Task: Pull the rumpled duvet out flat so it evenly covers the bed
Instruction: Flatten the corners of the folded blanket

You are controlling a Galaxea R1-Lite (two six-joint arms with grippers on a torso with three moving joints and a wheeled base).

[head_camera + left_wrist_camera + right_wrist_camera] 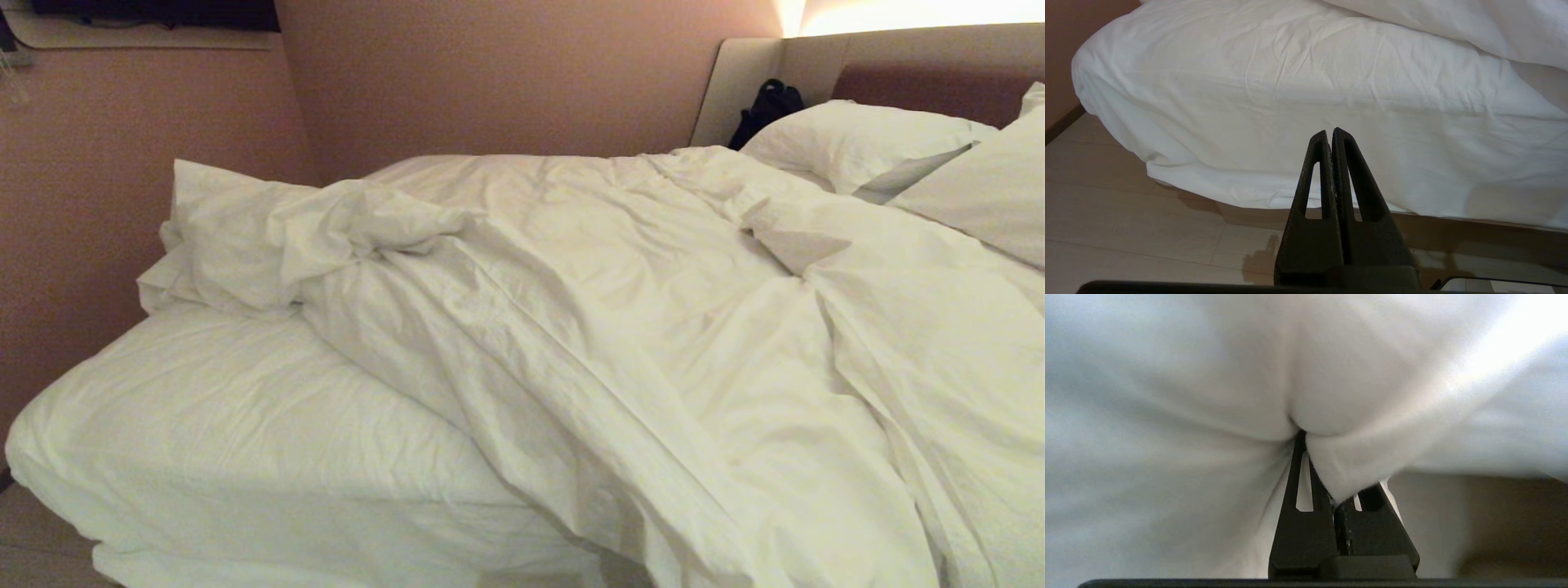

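**Duvet bunched at the far foot end, right gripper clamped on a fold**

While I watch from the head camera, the bed (pixel 204 425) fills most of what I see, its foot corner at the near left bared down to the fitted sheet (pixel 245 408), which wraps tight over the mattress edge. The duvet (pixel 588 327) lies rumpled across the rest, running diagonally from a bunched, twisted heap at the far left edge of the bed down to the near right edge, where it spills over the side. Deep creases run along its length, and a folded-back flap sits near the pillow end. Two white pillows (pixel 865 143) rest at the head of the bed against the padded headboard (pixel 922 82), and a dark bag (pixel 767 106) stands in the corner between the headboard and the wall.

Neither arm shows in the head camera. On the right wrist camera I see the right gripper (pixel 1314 465) pinched tight on a fold of the duvet, white cloth bulging out over and around its black fingers (pixel 1298 498). On the left wrist camera the left gripper (pixel 1329 139) is closed on nothing, its fingers pressed together, hanging low above the wooden floor (pixel 1126 228) just beside the sheeted foot corner of the mattress and touching no cloth.
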